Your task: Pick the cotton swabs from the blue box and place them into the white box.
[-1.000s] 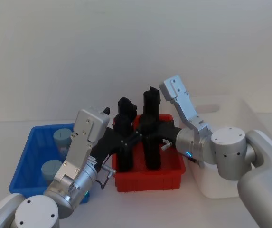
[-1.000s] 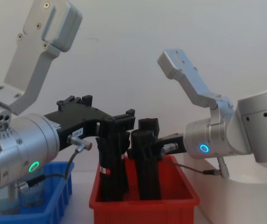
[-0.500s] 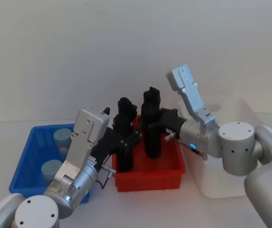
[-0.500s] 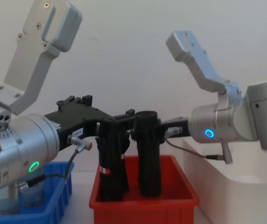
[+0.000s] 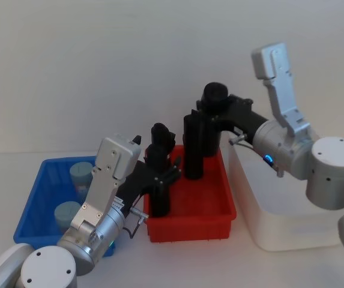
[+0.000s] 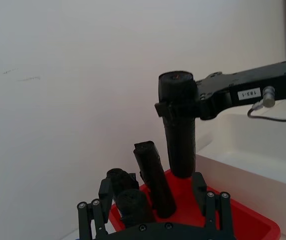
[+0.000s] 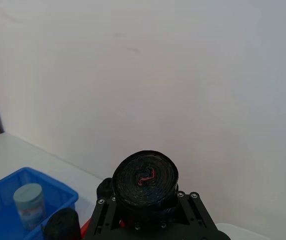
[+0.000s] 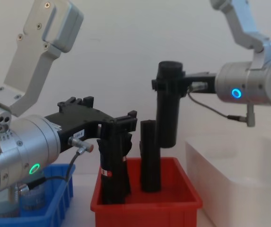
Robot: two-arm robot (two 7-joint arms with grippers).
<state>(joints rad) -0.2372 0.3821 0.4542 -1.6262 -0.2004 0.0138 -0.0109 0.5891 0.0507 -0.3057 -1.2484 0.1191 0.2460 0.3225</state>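
- Two cotton swab tubs (image 5: 80, 174) (image 5: 66, 213) stand upright in the blue box (image 5: 42, 183) at the near left of the table (image 5: 190, 264), one behind the other, apart from both grippers.
- The left arm reaches forward from the lower left. The left gripper (image 6: 151, 189) hangs over the left part of the red bin (image 5: 190, 225), with its fingers (image 6: 210, 200) spread wide. Two black rolls (image 6: 130, 205) (image 6: 117, 177) stand between them; I cannot tell whether they touch.
- There are four black rolls in all. Three stand in the red bin, which sits between the blue box and the white box (image 5: 280, 228). The third (image 8: 149, 156) stands toward the bin's back.
- One white box stands at the right, just beside the red bin.
- The right arm comes in from the right above the white box, with its wrist level. The right gripper (image 8: 168, 86) is clamped on the upper part of the fourth black roll (image 8: 167, 118). That roll is upright, with its lower end above the red bin's rim.
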